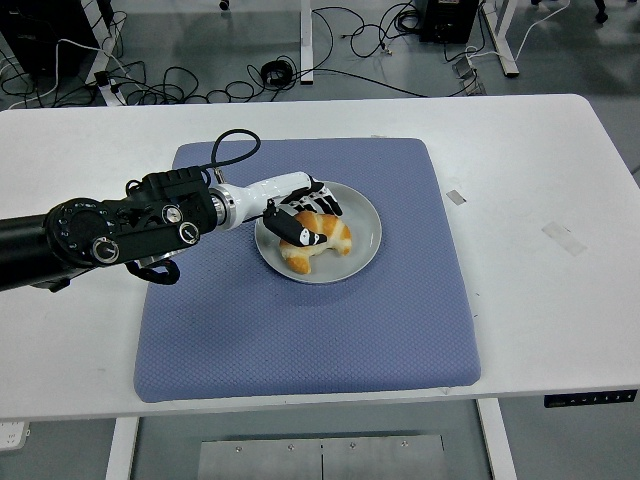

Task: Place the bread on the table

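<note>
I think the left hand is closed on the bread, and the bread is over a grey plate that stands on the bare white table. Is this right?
Not quite. The head view shows the grey plate standing on a blue mat, not on the bare white table. The rest holds: the left hand is closed on the bread over the plate.

grey floor, black cables, desk legs
</note>
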Robot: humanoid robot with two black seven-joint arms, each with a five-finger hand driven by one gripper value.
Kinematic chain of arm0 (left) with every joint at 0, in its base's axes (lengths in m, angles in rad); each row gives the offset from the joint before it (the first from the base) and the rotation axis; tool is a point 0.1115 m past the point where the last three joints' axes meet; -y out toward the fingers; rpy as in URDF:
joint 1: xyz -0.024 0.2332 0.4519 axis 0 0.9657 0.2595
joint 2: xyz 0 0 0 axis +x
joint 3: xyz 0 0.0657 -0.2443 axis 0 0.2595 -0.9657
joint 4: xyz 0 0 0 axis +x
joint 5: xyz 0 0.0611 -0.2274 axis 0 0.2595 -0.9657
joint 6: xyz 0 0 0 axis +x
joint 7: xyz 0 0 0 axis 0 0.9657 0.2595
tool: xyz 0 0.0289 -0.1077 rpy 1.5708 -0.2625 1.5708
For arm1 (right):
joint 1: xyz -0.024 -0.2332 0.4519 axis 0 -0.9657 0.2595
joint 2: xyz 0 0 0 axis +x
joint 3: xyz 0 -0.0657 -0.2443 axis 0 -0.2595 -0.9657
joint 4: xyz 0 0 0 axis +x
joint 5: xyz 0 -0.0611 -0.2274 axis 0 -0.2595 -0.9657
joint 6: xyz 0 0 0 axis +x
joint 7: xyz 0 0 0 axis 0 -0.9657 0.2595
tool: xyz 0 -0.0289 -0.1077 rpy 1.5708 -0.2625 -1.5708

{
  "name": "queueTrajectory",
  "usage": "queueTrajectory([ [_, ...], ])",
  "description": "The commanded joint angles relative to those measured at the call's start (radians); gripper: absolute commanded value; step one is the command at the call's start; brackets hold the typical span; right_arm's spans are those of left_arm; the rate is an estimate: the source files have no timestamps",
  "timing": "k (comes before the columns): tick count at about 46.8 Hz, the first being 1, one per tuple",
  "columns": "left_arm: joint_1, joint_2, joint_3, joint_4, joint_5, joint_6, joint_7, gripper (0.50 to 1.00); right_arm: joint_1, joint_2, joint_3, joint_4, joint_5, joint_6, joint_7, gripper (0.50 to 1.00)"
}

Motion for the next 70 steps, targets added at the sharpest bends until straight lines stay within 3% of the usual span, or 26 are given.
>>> queueTrajectory([
  [1, 0.000, 0.001, -0.001, 0.000, -0.001, -0.002, 0.000, 0.598, 0.000, 0.000, 0.000, 0.000, 0.000, 0.000, 0.000, 1.000],
  [41, -0.036, 0.050, -0.057, -0.003, -0.015, -0.008, -0.002, 0.593, 0.000, 0.000, 0.000, 0.000, 0.000, 0.000, 0.000, 1.000],
  [70, -0.039, 0.216, -0.140, -0.002, -0.018, -0.007, -0.002, 0.598, 0.000, 0.000, 0.000, 0.000, 0.000, 0.000, 0.000, 1.000],
])
